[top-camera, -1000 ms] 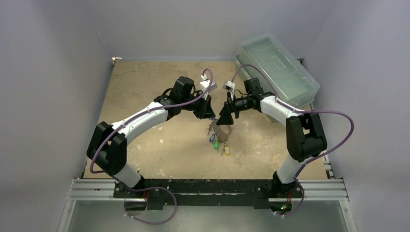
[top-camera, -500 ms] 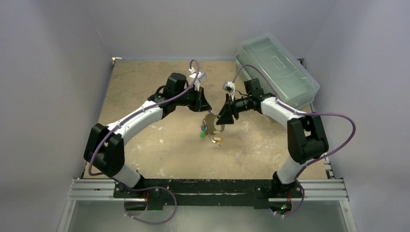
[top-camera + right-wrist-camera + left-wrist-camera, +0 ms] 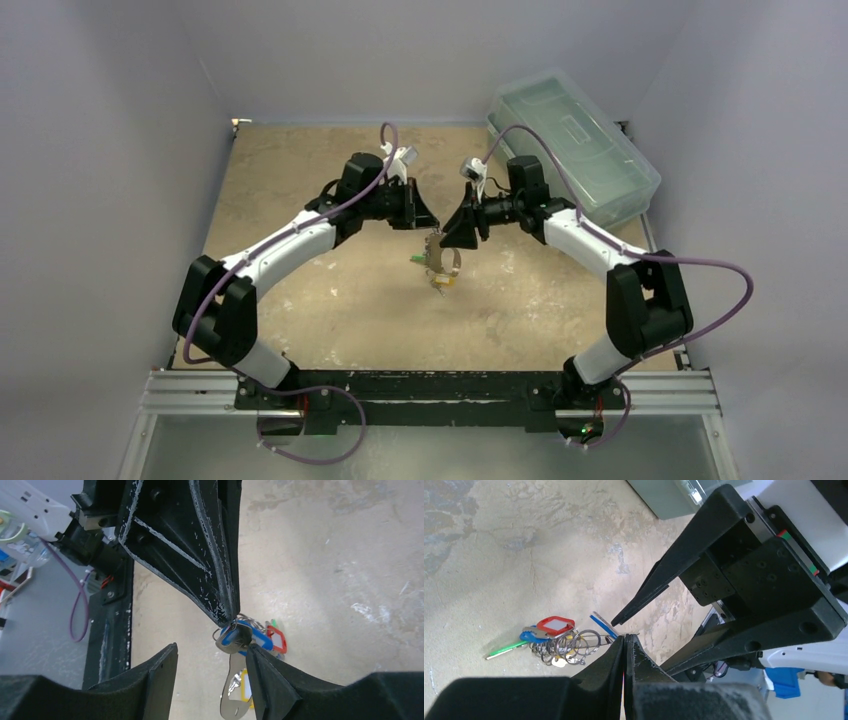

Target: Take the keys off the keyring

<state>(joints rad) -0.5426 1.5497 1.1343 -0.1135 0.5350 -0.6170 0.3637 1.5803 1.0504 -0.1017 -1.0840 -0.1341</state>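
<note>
The keys hang in a bunch above the table between my two grippers. My left gripper is shut on the keyring, a thin silver wire with several split rings threaded on it. The keys with red, blue and green tags hang below my left gripper. My right gripper is open. Its right fingertip touches the blue-tagged keys. A flat silver piece with a yellow tag hangs below them. The left fingers pinch the top of the bunch.
A clear lidded plastic box stands at the back right; its corner shows in the left wrist view. The right gripper's fingers reach close in front of the left gripper. Grey walls enclose the tan table.
The bunch hung from my left gripper a second ago and still does. Both grippers have moved up and towards the back.
</note>
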